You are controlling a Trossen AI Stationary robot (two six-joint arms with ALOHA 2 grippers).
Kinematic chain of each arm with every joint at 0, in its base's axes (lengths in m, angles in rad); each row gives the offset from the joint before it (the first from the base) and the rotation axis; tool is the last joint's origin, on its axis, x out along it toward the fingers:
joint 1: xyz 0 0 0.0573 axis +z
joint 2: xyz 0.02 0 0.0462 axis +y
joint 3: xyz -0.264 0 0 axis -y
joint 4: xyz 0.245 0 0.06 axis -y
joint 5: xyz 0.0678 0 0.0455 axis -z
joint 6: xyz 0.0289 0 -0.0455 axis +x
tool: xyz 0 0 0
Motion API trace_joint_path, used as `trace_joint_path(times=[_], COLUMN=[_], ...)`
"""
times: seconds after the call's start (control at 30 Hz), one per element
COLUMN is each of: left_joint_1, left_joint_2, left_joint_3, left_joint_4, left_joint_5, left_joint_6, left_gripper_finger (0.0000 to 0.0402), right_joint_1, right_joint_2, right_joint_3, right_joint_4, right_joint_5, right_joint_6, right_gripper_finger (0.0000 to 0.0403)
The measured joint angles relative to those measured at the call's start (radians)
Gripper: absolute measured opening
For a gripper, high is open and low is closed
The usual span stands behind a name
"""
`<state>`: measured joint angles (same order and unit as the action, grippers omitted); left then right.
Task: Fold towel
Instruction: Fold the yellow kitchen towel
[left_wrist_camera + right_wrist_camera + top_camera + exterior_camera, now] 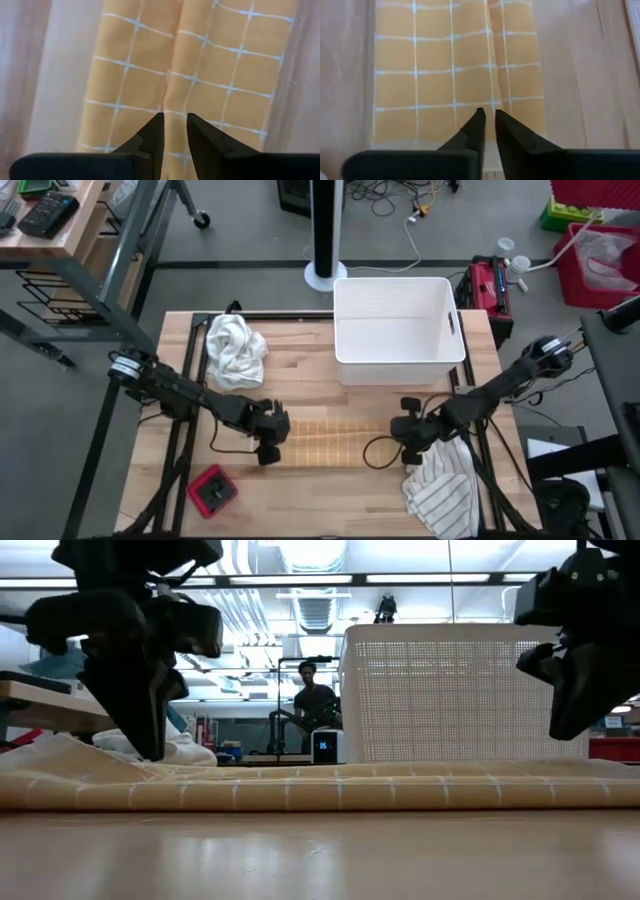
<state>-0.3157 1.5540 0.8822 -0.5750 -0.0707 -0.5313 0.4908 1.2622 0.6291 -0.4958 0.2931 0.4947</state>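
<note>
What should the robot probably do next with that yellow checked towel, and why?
Probably lift both ends and carry one over to the other. The yellow towel lies as a long narrow strip on the table, with the left gripper at one end and the right gripper at the other.

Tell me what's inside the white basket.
From above, the white basket shows only its bare white floor; nothing lies in it. In the low view its mesh wall hides the inside. The orange checked towel lies on the table, outside it.
</note>
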Motion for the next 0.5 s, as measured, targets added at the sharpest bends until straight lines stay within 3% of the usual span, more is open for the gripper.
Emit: trace_joint_path(times=[0.3, 0.5], left_joint_1=[-0.001, -0.002], left_joint_2=[-0.012, -0.033], left_joint_3=[-0.065, -0.137], left_joint_4=[-0.037, 0.015], left_joint_5=[0.031, 0.1], left_joint_6=[0.06, 0.007], left_gripper_finger=[0.0072, 0.0058], right_joint_1=[0.0, 0.0], right_joint_2=[-0.071, -0.069], right_joint_3=[-0.099, -0.142], right_joint_4=[0.057, 0.127], right_joint_5=[0.014, 0.015], right_joint_6=[0.021, 0.028], right_gripper_finger=[0.0134, 0.0158])
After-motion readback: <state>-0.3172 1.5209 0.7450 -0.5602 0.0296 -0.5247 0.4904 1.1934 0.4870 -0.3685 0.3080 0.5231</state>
